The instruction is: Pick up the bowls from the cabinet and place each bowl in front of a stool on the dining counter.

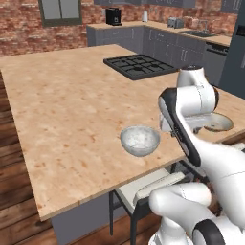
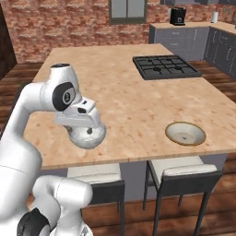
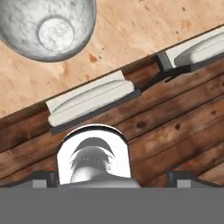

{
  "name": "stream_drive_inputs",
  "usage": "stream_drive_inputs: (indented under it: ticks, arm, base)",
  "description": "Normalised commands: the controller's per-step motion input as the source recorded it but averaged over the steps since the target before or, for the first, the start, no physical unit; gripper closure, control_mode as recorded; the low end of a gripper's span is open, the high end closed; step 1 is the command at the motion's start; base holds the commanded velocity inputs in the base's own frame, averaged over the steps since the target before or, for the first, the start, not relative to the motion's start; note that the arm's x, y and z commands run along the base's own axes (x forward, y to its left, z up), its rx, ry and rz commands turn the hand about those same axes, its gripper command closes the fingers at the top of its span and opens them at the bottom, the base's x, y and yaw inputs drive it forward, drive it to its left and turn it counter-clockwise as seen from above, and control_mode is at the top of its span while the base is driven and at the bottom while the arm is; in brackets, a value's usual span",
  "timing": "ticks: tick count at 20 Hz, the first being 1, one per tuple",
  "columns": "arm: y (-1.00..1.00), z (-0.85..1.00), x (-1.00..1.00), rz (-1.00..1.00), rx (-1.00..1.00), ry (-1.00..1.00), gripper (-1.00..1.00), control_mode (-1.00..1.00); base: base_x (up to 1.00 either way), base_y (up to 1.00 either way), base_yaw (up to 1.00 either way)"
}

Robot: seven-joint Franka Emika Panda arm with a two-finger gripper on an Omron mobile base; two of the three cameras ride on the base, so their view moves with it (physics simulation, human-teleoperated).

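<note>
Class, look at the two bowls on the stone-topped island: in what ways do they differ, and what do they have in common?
The marbled bowl is deep and round; the cream bowl is wide and shallow. The marbled bowl is mottled grey-white all over; the cream bowl has a tan-brown rim. The marbled bowl sits right by the gripper; the cream bowl lies apart. Both stand upright near the island's stool-side edge, each before a stool.

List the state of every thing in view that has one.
Grey-white marbled bowl: upright on the dining counter, near its edge above a stool, free of the claw.
Cream bowl: upright on the counter above the other stool.
Claw: open, holding nothing.
</note>
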Motion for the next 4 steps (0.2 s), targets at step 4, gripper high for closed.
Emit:
stream_drive_inputs:
  ticks: [4]
  arm:
    - [-0.64, 0.01, -0.62, -0.13, 0.03, 0.0, -1.0, -1.0]
  base:
    - [0.0, 0.0, 0.0]
